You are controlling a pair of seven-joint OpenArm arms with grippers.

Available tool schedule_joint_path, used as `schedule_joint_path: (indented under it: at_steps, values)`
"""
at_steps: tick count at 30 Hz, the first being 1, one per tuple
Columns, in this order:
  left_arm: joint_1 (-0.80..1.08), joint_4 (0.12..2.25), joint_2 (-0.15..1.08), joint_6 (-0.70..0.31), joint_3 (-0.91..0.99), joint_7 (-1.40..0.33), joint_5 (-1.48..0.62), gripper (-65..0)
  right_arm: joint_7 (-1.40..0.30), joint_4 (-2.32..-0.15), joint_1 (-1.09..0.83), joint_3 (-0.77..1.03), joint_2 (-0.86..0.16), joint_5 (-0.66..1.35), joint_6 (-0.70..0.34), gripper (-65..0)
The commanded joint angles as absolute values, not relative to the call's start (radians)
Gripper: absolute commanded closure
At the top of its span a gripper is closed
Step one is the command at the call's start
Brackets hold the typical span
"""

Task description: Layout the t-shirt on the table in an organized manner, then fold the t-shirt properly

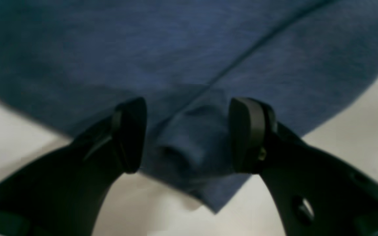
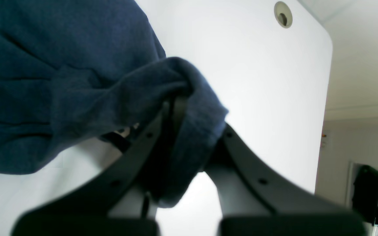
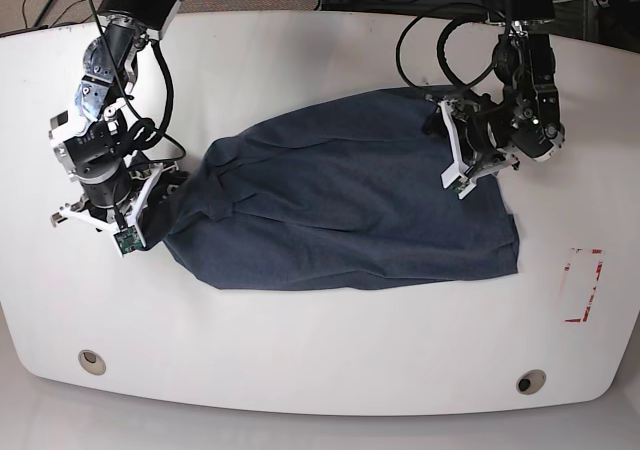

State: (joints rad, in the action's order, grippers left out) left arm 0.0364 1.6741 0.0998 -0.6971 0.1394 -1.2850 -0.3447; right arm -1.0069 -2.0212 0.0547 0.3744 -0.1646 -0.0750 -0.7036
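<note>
A dark blue t-shirt (image 3: 350, 210) lies spread and wrinkled across the middle of the white table (image 3: 320, 60). At the shirt's left end my right gripper (image 3: 170, 190) is shut on a bunched fold. In the right wrist view that fold of the t-shirt (image 2: 61, 65) drapes over and between the fingers of the right gripper (image 2: 177, 105). My left gripper (image 3: 455, 145) sits at the shirt's upper right edge. Seen from the left wrist, the left gripper (image 1: 189, 134) is open, with a small hump of t-shirt (image 1: 176, 49) lying loose between its fingers.
Two round grommet holes (image 3: 92, 361) (image 3: 530, 381) sit near the front edge, and one of them (image 2: 283, 14) shows in the right wrist view. A red-outlined rectangle mark (image 3: 583, 285) lies at the right. Cables (image 3: 420, 40) hang behind the left arm.
</note>
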Motion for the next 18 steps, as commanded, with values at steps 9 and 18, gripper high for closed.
schedule_joint_path:
  at_steps: [9, 18]
  values:
    - [0.061, 1.693, 0.114, -0.698, 0.113, -1.271, -0.354, -37.2, -0.989, -2.040, 0.070, 0.392, -0.177, -0.071, -0.698, 0.0]
    - [0.082, 1.693, 0.145, -0.698, 0.113, -1.316, -0.358, -27.4, -0.989, -2.040, 0.073, 0.401, -0.176, -0.071, -0.698, 0.0]
